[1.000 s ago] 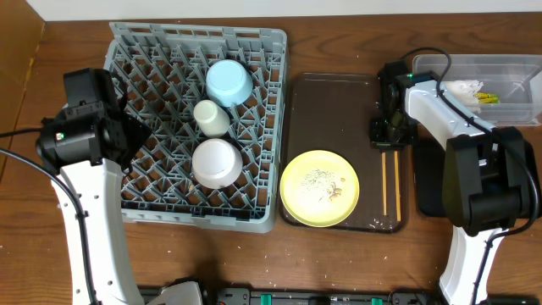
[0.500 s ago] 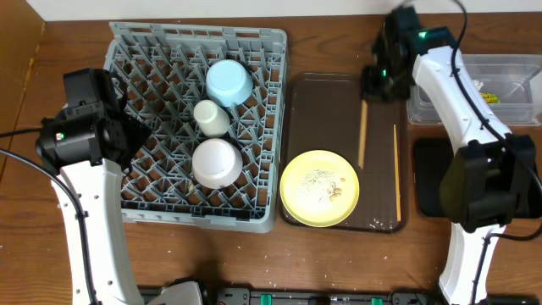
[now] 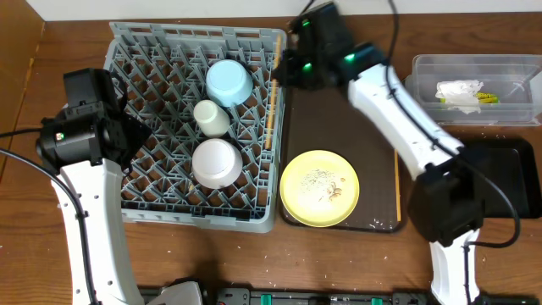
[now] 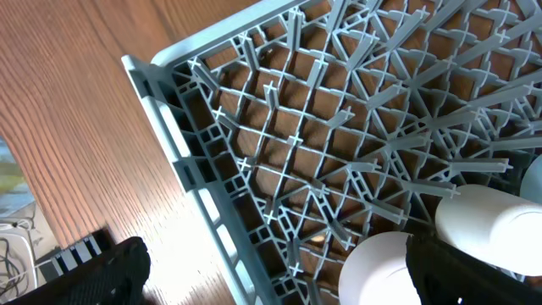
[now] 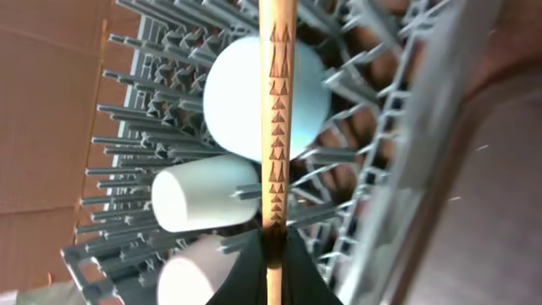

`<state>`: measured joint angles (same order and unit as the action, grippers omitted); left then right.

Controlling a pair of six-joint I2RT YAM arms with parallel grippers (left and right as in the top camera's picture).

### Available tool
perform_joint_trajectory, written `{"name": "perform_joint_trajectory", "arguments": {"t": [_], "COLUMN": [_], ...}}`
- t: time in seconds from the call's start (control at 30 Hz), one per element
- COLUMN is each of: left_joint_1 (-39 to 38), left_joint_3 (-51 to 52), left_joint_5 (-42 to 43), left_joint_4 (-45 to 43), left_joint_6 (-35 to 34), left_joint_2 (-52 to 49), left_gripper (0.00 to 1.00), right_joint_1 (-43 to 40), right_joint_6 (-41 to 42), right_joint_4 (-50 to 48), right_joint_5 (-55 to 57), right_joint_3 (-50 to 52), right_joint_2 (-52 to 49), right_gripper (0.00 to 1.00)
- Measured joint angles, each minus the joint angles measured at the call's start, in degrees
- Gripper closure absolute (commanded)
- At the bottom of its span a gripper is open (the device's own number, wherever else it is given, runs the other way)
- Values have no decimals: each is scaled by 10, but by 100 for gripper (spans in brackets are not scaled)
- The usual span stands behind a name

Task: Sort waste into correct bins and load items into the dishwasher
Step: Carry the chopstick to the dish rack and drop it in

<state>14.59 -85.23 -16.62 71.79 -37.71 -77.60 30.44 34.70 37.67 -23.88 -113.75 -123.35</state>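
Chopstick (image 3: 271, 119) is pinched tight in our right tool (image 3: 279, 69), held along the grey rack's (image 3: 169, 51) right edge, upper centre of the overhead frame. We should lower it flat between pegs, clear of the blue bowl (image 3: 229, 82), before we release it.

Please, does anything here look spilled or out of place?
Yes. Pale food crumbs lie on the yellow plate, and a few specks dot the brown tray near it. Also, the right gripper holds one chopstick over the dish rack's right edge, while the other chopstick lies alone along the tray's right side.
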Motion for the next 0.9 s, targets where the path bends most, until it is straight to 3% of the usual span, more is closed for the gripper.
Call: {"name": "perform_joint_trajectory", "arguments": {"t": [0.2, 0.27, 0.33, 0.53, 0.67, 0.9], "left_joint_1": [0, 0, 0, 0, 0, 0], "left_joint_3": [0, 0, 0, 0, 0, 0], "left_joint_5": [0, 0, 0, 0, 0, 0], "left_joint_4": [0, 0, 0, 0, 0, 0], "left_joint_6": [0, 0, 0, 0, 0, 0], "left_joint_2": [0, 0, 0, 0, 0, 0], "left_gripper": [2, 2, 2, 2, 2, 2], "right_joint_1": [35, 39, 39, 39, 39, 3], "right_joint_6": [37, 37, 36, 23, 1, -42], "right_joint_4": [-4, -4, -2, 3, 14, 162], "right_joint_5": [59, 78, 84, 92, 94, 149], "right_joint_3": [0, 0, 0, 0, 0, -1], "right_joint_2": [0, 0, 0, 0, 0, 26], "right_gripper": [98, 76, 69, 73, 67, 66]}}
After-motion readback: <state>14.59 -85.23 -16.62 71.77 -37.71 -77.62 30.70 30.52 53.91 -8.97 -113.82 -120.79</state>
